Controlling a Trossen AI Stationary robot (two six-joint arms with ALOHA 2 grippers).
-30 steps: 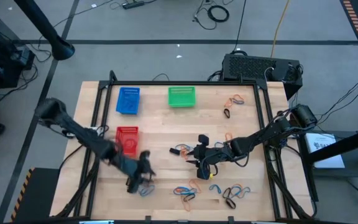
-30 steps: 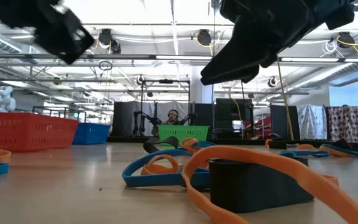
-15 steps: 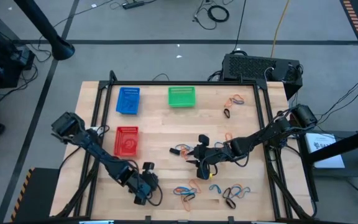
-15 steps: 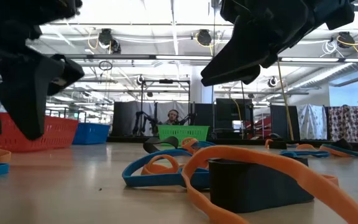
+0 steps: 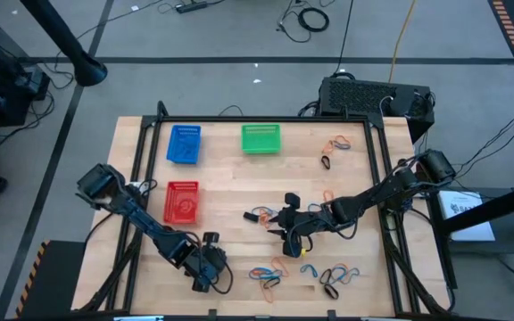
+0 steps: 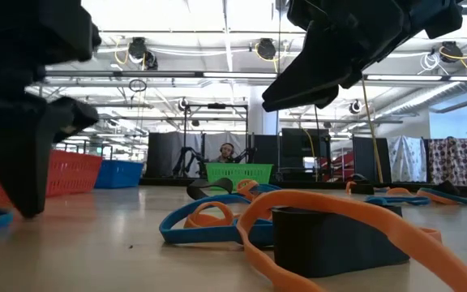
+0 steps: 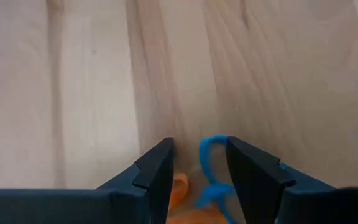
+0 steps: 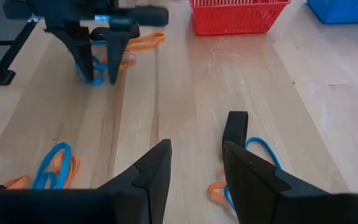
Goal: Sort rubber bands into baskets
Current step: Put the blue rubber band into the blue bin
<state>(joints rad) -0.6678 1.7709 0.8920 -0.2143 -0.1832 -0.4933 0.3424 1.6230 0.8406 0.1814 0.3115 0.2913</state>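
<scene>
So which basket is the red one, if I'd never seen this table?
Start at the wooden table seen from above and go to its left half. The blue basket and the green basket sit side by side along the far edge; the red basket sits alone, nearer than the blue one, close to the left arm.

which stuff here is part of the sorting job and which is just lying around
Job:
- rubber bands scattered on the table
- blue basket
- green basket
- red basket

Just lying about:
- black box at the table's far edge
- cables on the floor
</scene>
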